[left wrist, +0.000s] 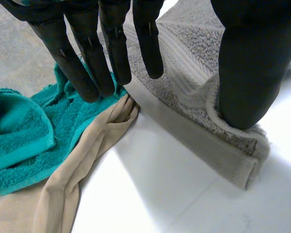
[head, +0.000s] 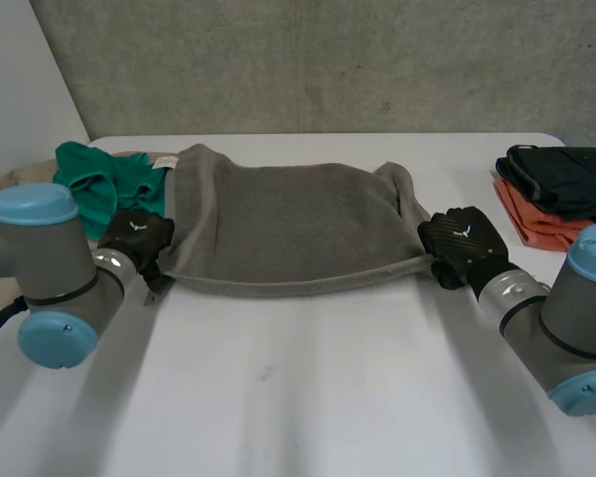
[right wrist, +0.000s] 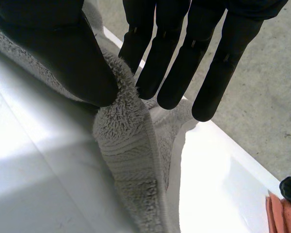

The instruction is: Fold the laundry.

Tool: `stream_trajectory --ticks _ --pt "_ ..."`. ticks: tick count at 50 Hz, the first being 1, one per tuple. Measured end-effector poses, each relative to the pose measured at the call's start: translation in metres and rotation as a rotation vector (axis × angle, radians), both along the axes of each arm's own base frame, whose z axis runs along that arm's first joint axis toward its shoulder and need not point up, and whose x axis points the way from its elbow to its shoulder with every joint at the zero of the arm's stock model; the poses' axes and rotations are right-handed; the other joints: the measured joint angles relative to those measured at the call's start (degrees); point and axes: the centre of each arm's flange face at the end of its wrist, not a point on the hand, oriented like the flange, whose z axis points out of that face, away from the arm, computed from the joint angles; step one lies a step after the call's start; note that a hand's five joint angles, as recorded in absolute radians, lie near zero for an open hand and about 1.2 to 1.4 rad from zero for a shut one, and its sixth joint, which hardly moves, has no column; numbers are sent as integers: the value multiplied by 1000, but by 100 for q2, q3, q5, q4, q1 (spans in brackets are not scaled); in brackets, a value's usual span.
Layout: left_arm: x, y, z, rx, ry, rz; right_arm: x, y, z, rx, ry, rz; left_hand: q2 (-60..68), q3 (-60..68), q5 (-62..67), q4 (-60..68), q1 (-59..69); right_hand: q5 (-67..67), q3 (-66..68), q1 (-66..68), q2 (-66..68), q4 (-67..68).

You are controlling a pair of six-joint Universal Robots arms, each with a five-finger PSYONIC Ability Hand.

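Observation:
A grey towel (head: 288, 224) lies folded across the middle of the white table (head: 298, 397). My left hand (head: 137, 237) is at its left near corner. In the left wrist view that hand (left wrist: 111, 43) is open: straight fingers hover over the cloths beside the grey towel (left wrist: 194, 63), and the thumb (left wrist: 252, 68) rests on the corner's hem. My right hand (head: 462, 243) is at the towel's right near corner. In the right wrist view the hand (right wrist: 184, 58) pinches a raised ridge of the grey towel (right wrist: 131, 160) between thumb and straight fingers.
A green towel (head: 99, 179) (left wrist: 19, 141) and a beige cloth (head: 10, 184) (left wrist: 72, 179) lie crumpled at the back left, touching the grey towel. At the back right, a black garment (head: 566, 179) sits on a folded orange one (head: 536, 224).

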Motion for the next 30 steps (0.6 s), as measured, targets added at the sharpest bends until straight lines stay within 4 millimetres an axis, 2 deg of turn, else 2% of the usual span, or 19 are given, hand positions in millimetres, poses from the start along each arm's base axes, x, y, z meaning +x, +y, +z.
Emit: stream_trajectory --ticks 4,7,9,11,13,16,23,30 --pt "1 -2 -4 -8 -18 -14 1 0 3 4 -19 -1 62 31 121 80 42 0 0 -3 -4 0" --pt "0 -2 -5 -6 -14 -28 2 0 4 10 -28 -2 541 480 589 560 567 -592 -781 -520 -743 -749" --pt "-1 -1 -5 0 -1 -47 2 -1 5 21 -38 -4 1070 1043 1123 1110 1214 -2123 -2256 -1974 -2233 -2287" --pt "-3 0 -4 11 17 -67 2 -2 6 37 -49 -9 2157 2123 2188 2182 2380 -3372 -3503 -3242 -3474 -3553" --pt "-4 1 -3 22 31 -81 1 -3 7 54 -57 -14 3149 3062 3141 3138 3258 -3990 -4055 -3765 -4023 -4103" --pt "-4 3 1 42 57 -92 -4 -9 10 109 -75 -36 3545 3485 3490 3579 3357 -4462 -4440 -4166 -4387 -4579" --pt "1 1 16 40 80 -70 -21 -27 21 270 -83 -96 3575 3514 3490 3600 3357 -4591 -4539 -4212 -4406 -4654" --pt "6 -3 44 -25 100 -49 -38 -41 24 429 -39 -136 3575 3514 3490 3600 3357 -4228 -4481 -4175 -4387 -4523"
